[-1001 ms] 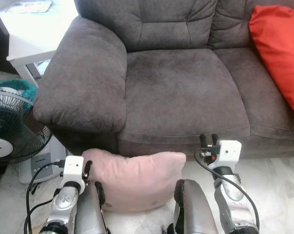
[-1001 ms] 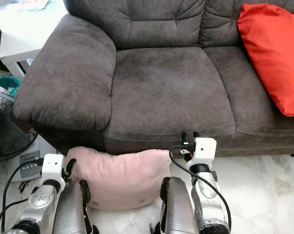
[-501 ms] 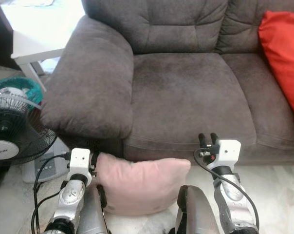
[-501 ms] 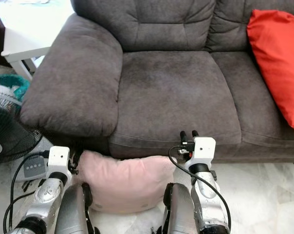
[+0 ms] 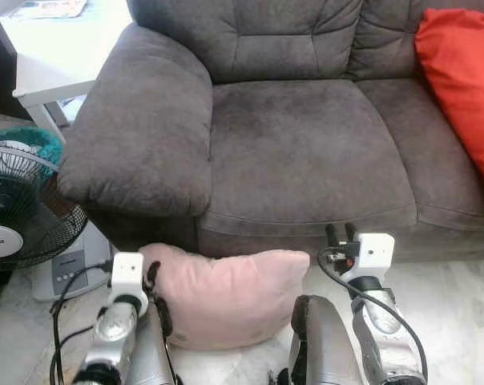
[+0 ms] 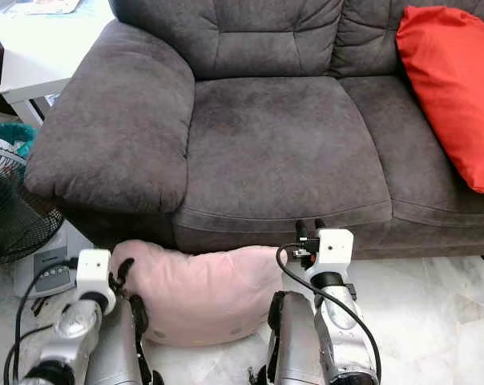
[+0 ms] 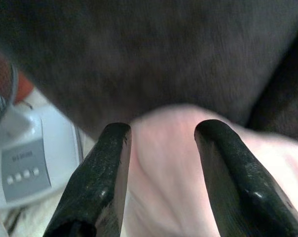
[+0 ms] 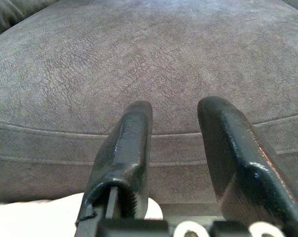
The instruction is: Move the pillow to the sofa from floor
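Left eye view: one pink pillow [image 5: 226, 295], one red cushion [image 5: 460, 80], one sofa [image 5: 306, 144]

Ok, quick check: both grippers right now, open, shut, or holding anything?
Left gripper: open, at the pink pillow, not gripping.
Right gripper: open, empty, facing the sofa.

The camera swung back toward the robot's right and tipped slightly, so the sofa [image 5: 306, 152] and the red cushion [image 5: 462, 80] sat much as they had a second earlier. The left gripper [image 5: 152, 277] had dropped lower than half a second before, its spread fingers [image 7: 97, 182] at the top left corner of the pink pillow [image 5: 226, 297]. The right gripper [image 5: 341, 234] shifted slightly lower against the seat front
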You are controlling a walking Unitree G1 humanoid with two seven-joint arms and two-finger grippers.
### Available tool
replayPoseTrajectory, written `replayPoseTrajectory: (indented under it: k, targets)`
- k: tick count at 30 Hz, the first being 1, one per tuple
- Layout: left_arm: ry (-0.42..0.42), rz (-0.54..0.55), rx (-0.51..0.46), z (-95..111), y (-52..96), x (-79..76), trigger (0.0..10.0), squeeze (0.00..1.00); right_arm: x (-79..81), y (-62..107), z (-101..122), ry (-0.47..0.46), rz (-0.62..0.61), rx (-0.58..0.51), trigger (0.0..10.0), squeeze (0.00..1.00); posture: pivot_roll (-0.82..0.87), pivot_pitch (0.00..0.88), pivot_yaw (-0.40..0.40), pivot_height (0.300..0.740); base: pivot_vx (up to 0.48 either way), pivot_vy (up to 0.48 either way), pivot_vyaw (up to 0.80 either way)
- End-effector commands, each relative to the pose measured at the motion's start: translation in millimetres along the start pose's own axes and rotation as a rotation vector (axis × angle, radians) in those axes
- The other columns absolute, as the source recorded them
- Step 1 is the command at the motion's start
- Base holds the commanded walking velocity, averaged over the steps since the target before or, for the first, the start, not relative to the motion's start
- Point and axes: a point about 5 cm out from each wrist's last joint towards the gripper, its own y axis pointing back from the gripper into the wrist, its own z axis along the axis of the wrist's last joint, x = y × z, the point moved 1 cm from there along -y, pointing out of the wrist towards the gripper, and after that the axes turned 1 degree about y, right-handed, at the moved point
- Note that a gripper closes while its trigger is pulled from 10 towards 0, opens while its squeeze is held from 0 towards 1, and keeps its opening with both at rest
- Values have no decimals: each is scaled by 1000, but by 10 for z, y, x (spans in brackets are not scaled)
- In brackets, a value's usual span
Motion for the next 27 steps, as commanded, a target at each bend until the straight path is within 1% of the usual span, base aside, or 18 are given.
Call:
replayPoseTrajectory:
  k: [1, 12, 20, 23, 25, 27]
  targets:
    - [-1, 2, 46, -87, 26, 7, 10000, 0, -23, 6, 20, -1, -4, -4, 10000, 0, 118, 134, -59, 474, 0, 0, 0]
    - [2, 7, 47, -108, 38, -18, 10000, 0, -37, 21, 15, 5, 1, 3, 10000, 0, 115, 144, -67, 474, 0, 0, 0]
    - [5, 0, 53, -123, 41, -39, 10000, 0, -14, 11, 11, 2, 9, 5, 10000, 0, 116, 146, -67, 474, 0, 0, 0]
    - [40, -4, 77, -143, 33, -43, 10000, 0, -13, 8, 15, 2, 11, 6, 10000, 0, 110, 149, -70, 474, 0, 0, 0]
    - [55, -18, 90, -132, 10, -28, 10000, 0, -16, 5, 19, 3, 12, 5, 10000, 0, 109, 149, -70, 474, 0, 0, 0]
    - [44, -19, 100, -108, -17, 14, 10000, 0, -29, 6, 27, 5, 11, 3, 10000, 0, 102, 150, -71, 474, 0, 0, 0]
